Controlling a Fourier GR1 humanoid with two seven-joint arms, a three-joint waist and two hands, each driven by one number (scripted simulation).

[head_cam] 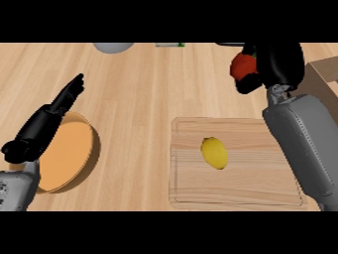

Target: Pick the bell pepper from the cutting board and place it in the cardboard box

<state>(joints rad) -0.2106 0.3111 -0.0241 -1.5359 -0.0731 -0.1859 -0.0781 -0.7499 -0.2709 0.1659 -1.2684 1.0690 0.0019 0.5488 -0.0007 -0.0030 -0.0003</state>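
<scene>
A red bell pepper (240, 66) is up in the air at the upper right, with my right hand (277, 63) curled round it, above the counter and just left of the cardboard box (331, 74). Only the box's left flap and part of a wall show at the right edge. The wooden cutting board (234, 186) lies below, at the centre right, with a yellow lemon (214, 152) on it. My right forearm crosses the board's right side. My left hand (48, 117) rests at the left with straight fingers, over the orange plate.
An orange plate (75, 154) lies on the counter at the left, partly under my left arm. A grey rounded object (113, 47) and a small green-and-white item (170, 44) show at the far edge.
</scene>
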